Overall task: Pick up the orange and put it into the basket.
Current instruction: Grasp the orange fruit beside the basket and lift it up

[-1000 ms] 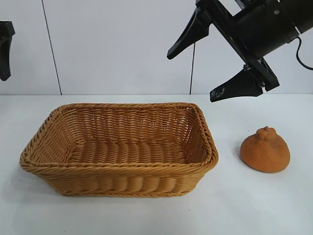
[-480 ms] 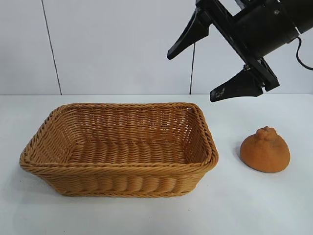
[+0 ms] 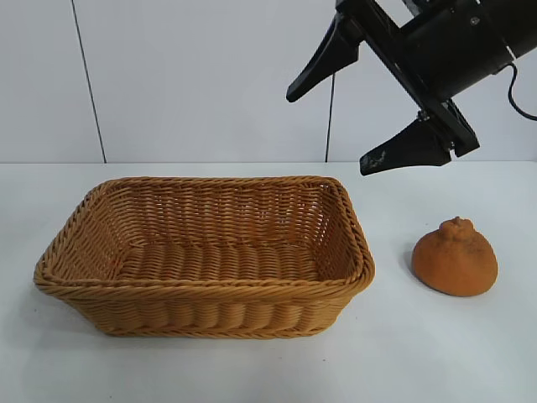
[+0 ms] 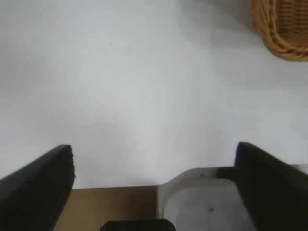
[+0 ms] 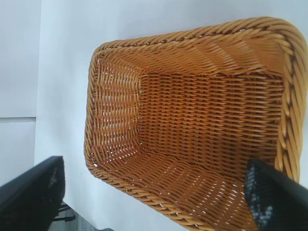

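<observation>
While the exterior view shows the orange (image 3: 455, 258) resting on the bench near its right edge, clear of the basket (image 3: 204, 290), neither wrist view catches it. Right wrist view looks into the basket. Right gripper (image 3: 366, 128) hangs above the bench, jaws wide, holding nothing. Left gripper (image 4: 154, 180) appears only in its wrist view, spread wide, empty, over the bench's edge.
</observation>
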`<state>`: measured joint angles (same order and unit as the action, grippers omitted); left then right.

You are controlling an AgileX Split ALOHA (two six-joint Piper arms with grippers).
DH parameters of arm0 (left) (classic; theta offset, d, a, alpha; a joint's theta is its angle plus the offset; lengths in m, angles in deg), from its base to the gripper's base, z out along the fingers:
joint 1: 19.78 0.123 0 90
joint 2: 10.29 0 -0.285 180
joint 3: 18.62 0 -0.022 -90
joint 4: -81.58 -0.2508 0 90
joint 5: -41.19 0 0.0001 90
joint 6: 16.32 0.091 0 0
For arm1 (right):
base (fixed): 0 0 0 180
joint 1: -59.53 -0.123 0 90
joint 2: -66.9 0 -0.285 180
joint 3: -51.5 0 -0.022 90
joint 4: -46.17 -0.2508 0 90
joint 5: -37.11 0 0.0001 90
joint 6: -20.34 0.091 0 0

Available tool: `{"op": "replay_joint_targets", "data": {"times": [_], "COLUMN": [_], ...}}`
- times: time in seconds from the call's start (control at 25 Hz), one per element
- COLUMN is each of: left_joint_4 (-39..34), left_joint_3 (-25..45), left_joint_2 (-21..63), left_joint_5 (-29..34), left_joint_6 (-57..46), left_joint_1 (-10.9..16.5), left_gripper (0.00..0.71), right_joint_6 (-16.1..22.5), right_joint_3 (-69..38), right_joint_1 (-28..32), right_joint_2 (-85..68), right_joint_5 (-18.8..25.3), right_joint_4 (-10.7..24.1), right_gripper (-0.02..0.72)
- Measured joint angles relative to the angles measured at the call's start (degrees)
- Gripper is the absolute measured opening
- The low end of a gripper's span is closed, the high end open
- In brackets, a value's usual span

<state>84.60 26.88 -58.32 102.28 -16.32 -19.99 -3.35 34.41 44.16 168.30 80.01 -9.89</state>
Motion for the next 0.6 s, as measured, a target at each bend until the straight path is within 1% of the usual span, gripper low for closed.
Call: {"op": "replay_joint_targets", "data": {"times": [0.08, 0.16, 0.28, 0.32, 0.4, 0.6], "left_joint_4": [0.0, 0.0, 0.0, 0.0, 0.0, 0.43], "left_joint_3": [1.85, 2.2, 2.27, 2.27, 2.27, 2.27], "left_joint_2": [5.57, 10.41, 17.75, 20.29, 24.9, 36.02], "left_joint_5": [-0.13, -0.35, -0.51, -0.51, -0.51, -0.51], "left_joint_6": [0.0, 0.0, 0.0, 0.0, 0.0, -0.32], "left_joint_1": [0.0, 0.0, 0.0, 0.0, 0.0, 0.0], "left_gripper": [0.642, 0.642, 0.642, 0.642, 0.642, 0.642], "right_joint_6": [0.0, 0.0, 0.15, 0.8, 3.42, 15.31], "right_joint_3": [0.05, 0.65, 3.32, 4.52, 6.75, 11.12], "right_joint_1": [0.0, 0.0, 0.0, 0.0, 0.0, 0.0], "right_joint_2": [0.0, 0.0, 0.0, 0.0, 0.0, 0.0], "right_joint_5": [0.12, 0.36, 1.42, 1.75, 2.15, 3.79], "right_joint_4": [0.0, 0.51, 3.26, 5.02, 9.71, 27.42], "right_gripper": [0.694, 0.694, 0.694, 0.694, 0.694, 0.694]}}
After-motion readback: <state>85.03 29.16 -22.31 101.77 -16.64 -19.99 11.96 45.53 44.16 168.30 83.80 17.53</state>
